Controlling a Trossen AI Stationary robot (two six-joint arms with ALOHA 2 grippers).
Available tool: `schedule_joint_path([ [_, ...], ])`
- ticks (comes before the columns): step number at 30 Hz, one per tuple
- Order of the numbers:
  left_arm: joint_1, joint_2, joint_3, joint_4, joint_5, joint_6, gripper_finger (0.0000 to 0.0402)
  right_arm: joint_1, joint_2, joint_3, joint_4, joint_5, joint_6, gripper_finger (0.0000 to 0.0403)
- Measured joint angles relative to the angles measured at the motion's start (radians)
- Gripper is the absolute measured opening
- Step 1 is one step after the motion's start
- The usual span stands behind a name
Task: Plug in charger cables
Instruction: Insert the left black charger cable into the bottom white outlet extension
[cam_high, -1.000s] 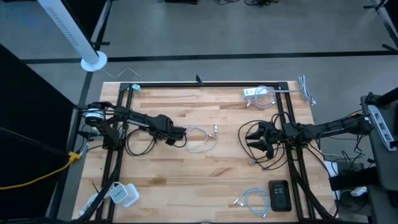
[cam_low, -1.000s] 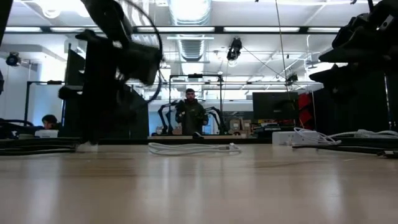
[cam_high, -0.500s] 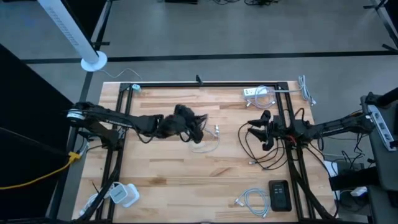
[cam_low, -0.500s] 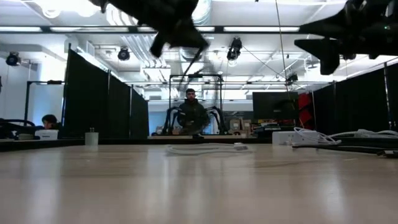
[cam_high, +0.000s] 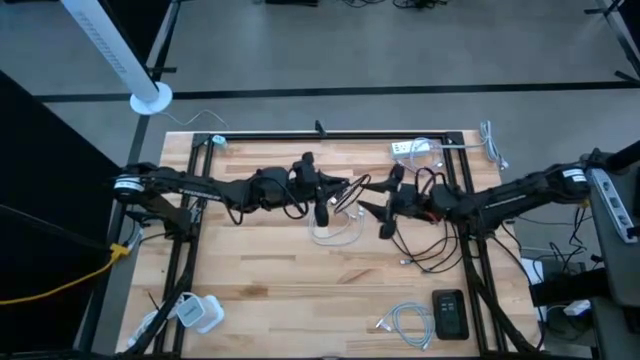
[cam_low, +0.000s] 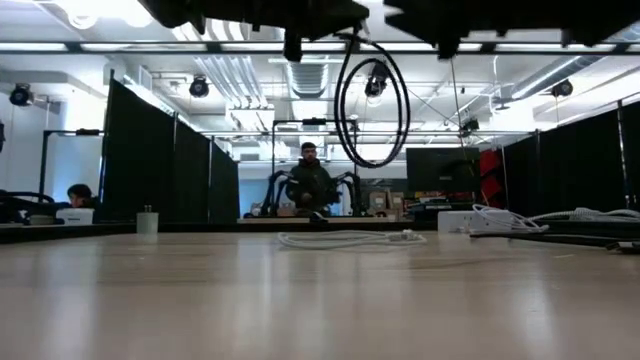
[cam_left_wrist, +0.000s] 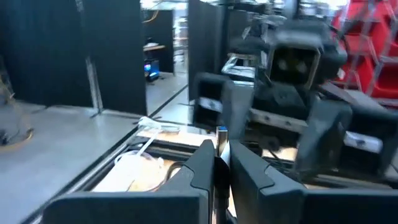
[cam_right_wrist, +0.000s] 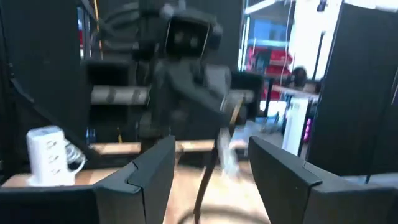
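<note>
Above the table's middle, my left gripper (cam_high: 338, 197) (cam_left_wrist: 221, 152) is shut on the plug end of a black charger cable (cam_low: 370, 100), which hangs below it in a loop. My right gripper (cam_high: 377, 205) (cam_right_wrist: 211, 142) stands open and empty just to its right, facing it; its fingers are on either side of the plug tip and apart from it. A white charger cable (cam_high: 335, 230) (cam_low: 345, 238) lies coiled flat on the wood under both grippers. The white power strip (cam_high: 405, 150) (cam_right_wrist: 46, 146) lies at the far right. My left gripper pinches the black cable's plug (cam_left_wrist: 221, 134) between its two fingers, and the metal tip sticks out past their ends. The fingers lie level, pointing toward the table's right. The plug is lifted clear and the cable hangs slack beneath it (cam_right_wrist: 205, 180).
Black cable loops (cam_high: 430, 245) lie by the right arm. A black device (cam_high: 450, 315) and another white coiled cable (cam_high: 405, 322) are near the front right, a white adapter (cam_high: 200, 312) at the front left. A person stands in the room behind the table (cam_low: 308, 185).
My left gripper has risen and swung toward the table's right, carrying the black cable, which now hangs in a loop clear of the wood. My right gripper has moved toward the table's left to face it. The white cable has slid a little to the right.
</note>
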Motion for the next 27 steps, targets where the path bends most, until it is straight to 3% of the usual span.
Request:
schedule_joint_path([
  [8, 0.002, -0.022, 0.0, 0.022, 0.097, 0.107, 0.0013, -0.029, 0.047, 0.124, -0.154, -0.005, -0.027, 0.0196],
  [17, 0.005, -0.023, 0.0, 0.022, 0.171, 0.103, 0.0013, -0.106, 0.153, 0.183, -0.171, -0.216, 0.053, 0.0195],
  [27, 0.002, -0.023, -0.002, 0.0, 0.179, 0.085, 0.0013, -0.107, 0.141, 0.196, -0.183, -0.221, 0.041, 0.0169],
])
